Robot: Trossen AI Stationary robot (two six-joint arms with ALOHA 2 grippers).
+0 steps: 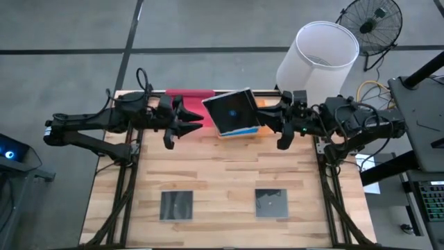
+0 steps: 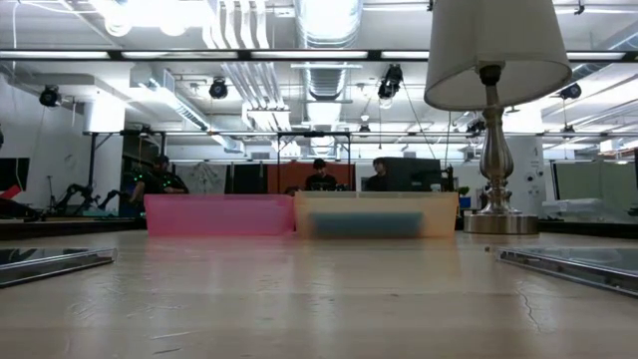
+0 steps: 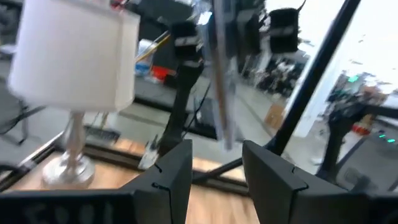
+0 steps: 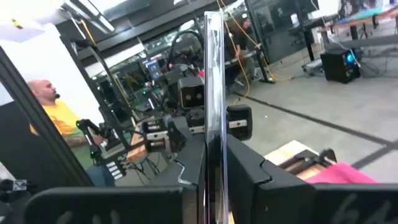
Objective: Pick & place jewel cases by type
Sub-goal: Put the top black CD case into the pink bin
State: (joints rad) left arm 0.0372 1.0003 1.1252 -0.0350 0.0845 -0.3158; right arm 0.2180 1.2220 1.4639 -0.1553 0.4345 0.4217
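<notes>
A dark jewel case (image 1: 232, 111) sits at the upper middle of my overhead picture, held up above the far edge of the table (image 1: 222, 173) and over the orange tray (image 1: 262, 104), with a strip of bright blue (image 1: 243, 130) showing along its lower edge. My right gripper (image 1: 267, 119) reaches in from the right and its fingers are pressed onto the case's right edge; in the right wrist picture I see the thin case (image 4: 213, 74) edge-on, standing straight up from between those two dark fingers (image 4: 245, 165). My left gripper (image 1: 196, 121) points at the case from the left, just beside its left edge, with its fingers (image 3: 171, 177) part-way spread; in the left wrist picture the case (image 3: 221, 74) stands beyond the gap, and I cannot tell whether they touch it. Two more dark square cases lie flat near the bottom of the overhead picture, one lower left (image 1: 177, 205), one lower right (image 1: 272, 203), well apart. The pink tray (image 1: 189, 94) lies at the far edge behind the left gripper. A white lamp (image 1: 319, 59) stands at the upper right corner of the table.
</notes>
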